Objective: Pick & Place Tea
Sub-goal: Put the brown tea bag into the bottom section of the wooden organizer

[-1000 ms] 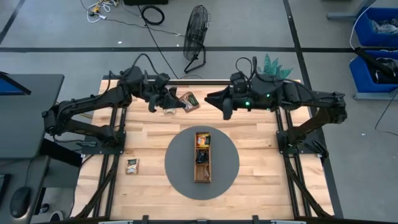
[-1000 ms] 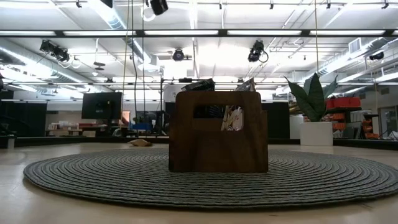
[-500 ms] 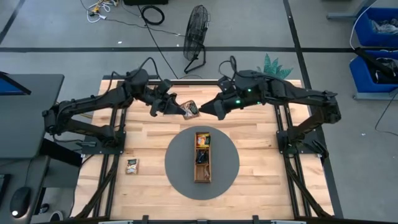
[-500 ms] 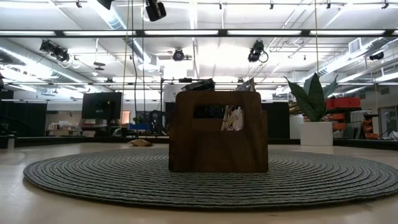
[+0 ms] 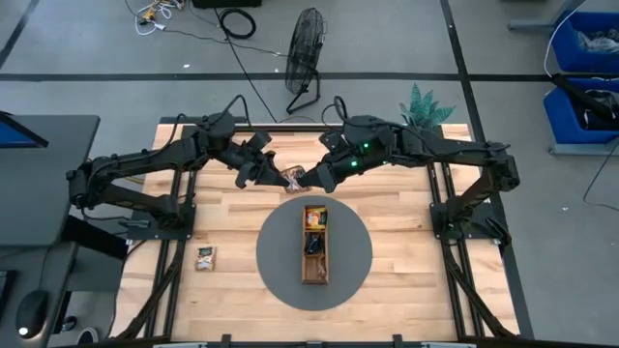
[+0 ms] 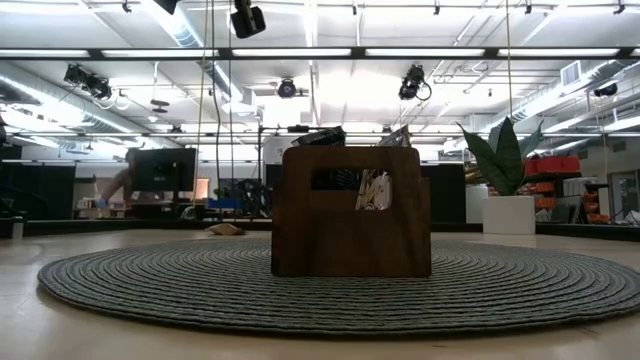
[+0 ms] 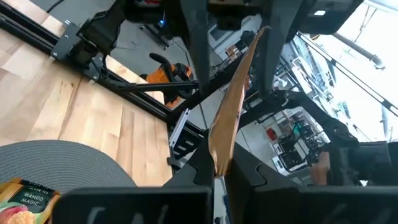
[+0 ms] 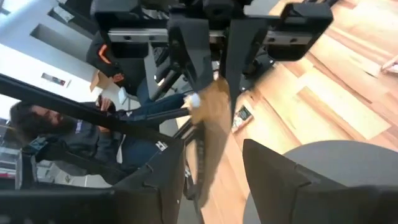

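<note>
The right gripper (image 5: pixel 308 180) has come closer to the left gripper (image 5: pixel 274 175) than a second ago, and its fingers are apart around the tan tea sachet (image 7: pixel 231 118). The left gripper is clamped on this sachet, above the table (image 5: pixel 406 203), behind the round mat (image 5: pixel 276 256) with the wooden tray (image 5: pixel 314 271). Another sachet (image 5: pixel 204 257) lies near the table's left edge.

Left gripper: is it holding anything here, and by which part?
The left gripper is shut on one edge of a flat tan tea sachet, held up between the right gripper's open fingers.
</note>
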`<state>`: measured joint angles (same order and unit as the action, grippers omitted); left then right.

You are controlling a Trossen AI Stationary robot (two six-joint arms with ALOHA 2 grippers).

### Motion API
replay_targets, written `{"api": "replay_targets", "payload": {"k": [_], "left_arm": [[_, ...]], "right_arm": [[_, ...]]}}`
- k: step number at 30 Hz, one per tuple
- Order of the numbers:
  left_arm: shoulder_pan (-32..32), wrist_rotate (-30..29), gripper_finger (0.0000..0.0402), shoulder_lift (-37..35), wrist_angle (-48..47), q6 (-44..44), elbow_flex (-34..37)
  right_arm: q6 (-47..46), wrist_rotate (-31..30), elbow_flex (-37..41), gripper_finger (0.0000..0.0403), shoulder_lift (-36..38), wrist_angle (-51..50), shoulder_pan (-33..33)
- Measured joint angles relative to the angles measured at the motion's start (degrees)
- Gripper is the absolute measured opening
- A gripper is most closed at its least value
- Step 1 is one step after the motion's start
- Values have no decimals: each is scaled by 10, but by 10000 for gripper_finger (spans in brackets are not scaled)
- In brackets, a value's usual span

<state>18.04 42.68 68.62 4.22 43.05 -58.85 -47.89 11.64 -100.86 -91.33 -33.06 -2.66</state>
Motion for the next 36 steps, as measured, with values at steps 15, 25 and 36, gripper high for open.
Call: {"api": "replay_targets", "payload": {"k": [15,25,36], "left_arm": [[0,1,23,0,-3,-9,0],[5,-1,113,-18,-22,-64,0],[13,-114,121,-92,-154,-242,0]], "right_arm": [[-10,-7,0,12,0,4,3],[-53,-72,0,2,15,-18,30],[-155,-163,0,0,33,-100,81]]}}
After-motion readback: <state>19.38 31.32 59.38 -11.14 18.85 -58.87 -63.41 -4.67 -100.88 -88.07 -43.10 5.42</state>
